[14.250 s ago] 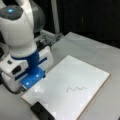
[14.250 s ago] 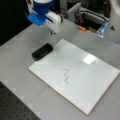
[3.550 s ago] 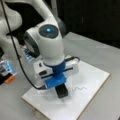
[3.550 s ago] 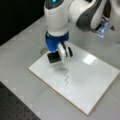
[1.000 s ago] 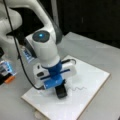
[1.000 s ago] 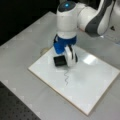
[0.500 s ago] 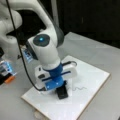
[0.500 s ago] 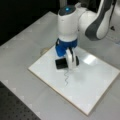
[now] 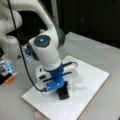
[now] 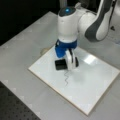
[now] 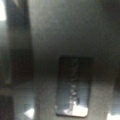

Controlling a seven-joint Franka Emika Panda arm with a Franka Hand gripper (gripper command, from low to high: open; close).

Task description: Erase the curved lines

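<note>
Running rightward from gripper [image 9: 62, 91]: curve lines [image 9: 79, 88]

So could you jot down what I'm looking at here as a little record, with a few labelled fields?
Surface: white rectangular board lying flat on a grey table
Drawing: thin dark wavy pen squiggle, visible on the board in both front views
Tool: black rectangular eraser block, held down at the board beside one end of the squiggle
Gripper: blue and white gripper, shut on the eraser
Progress: squiggle not yet wiped away
</note>
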